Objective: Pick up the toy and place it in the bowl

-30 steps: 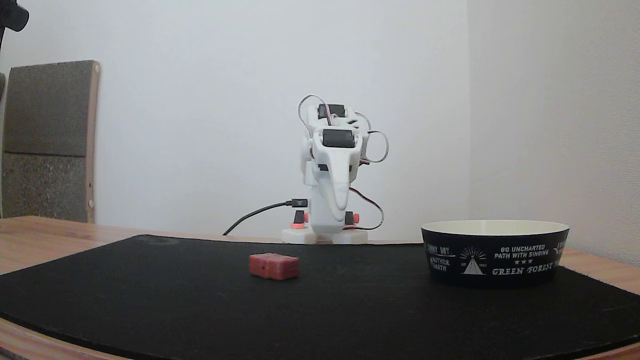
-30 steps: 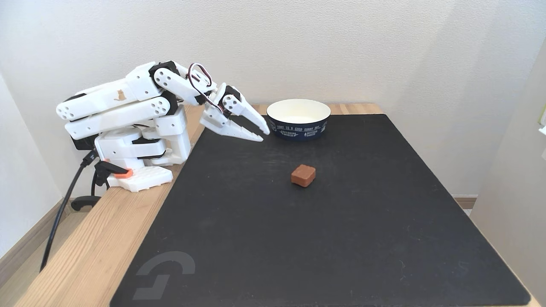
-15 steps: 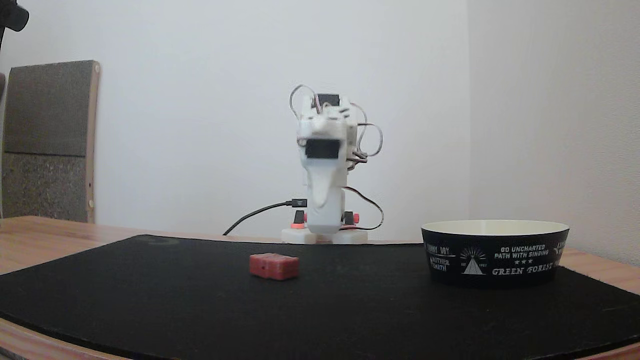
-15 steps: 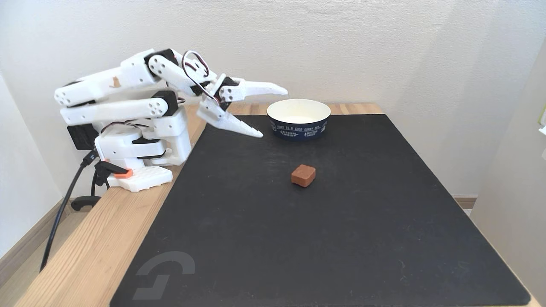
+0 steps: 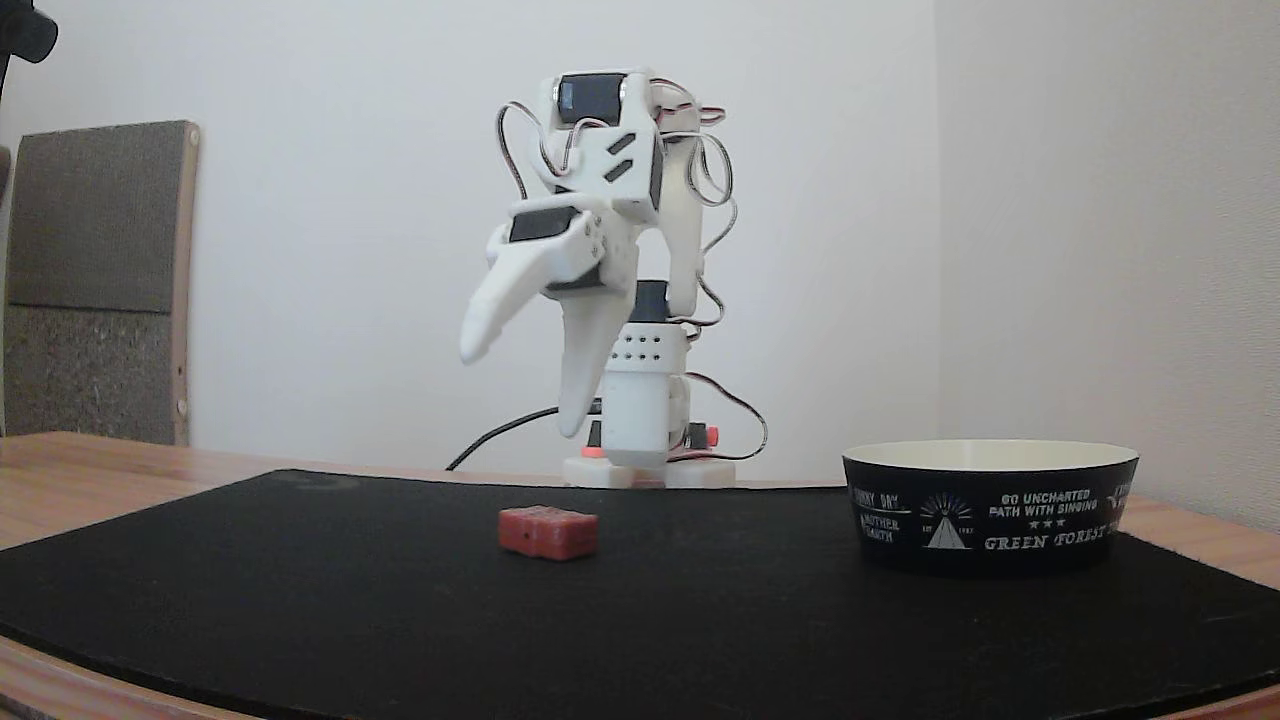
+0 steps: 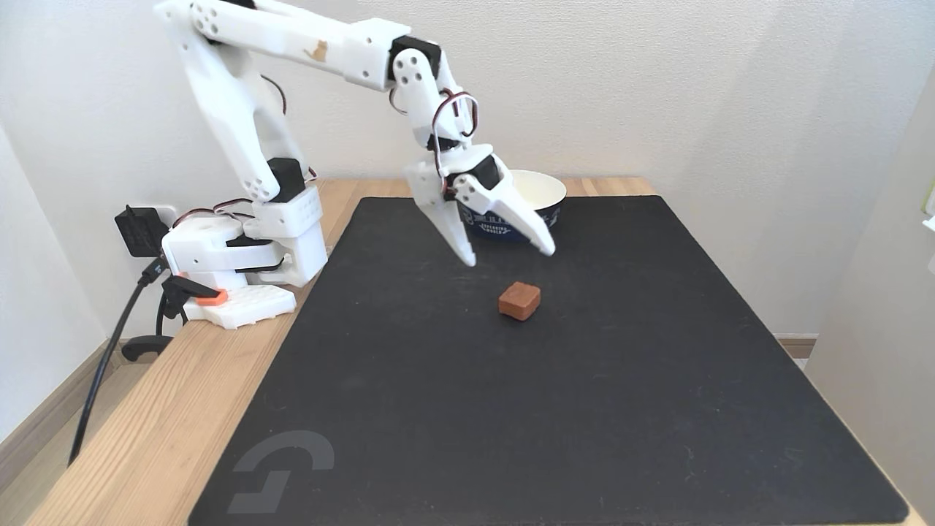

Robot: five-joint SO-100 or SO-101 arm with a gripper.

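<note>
On one black mat (image 6: 511, 409): one toy (image 6: 519, 300), one bowl (image 5: 990, 505); jaws gape wide, empty.

The toy (image 6: 519, 300) is dull red. The bowl (image 5: 990, 508) is black outside with white lettering and a white tent emblem, cream inside. The pincer (image 6: 509, 257) and arm (image 6: 292, 33) are white with black motors. The mat (image 6: 511, 409) is black with a grey logo, on a light wood tabletop (image 6: 153, 431).
</note>
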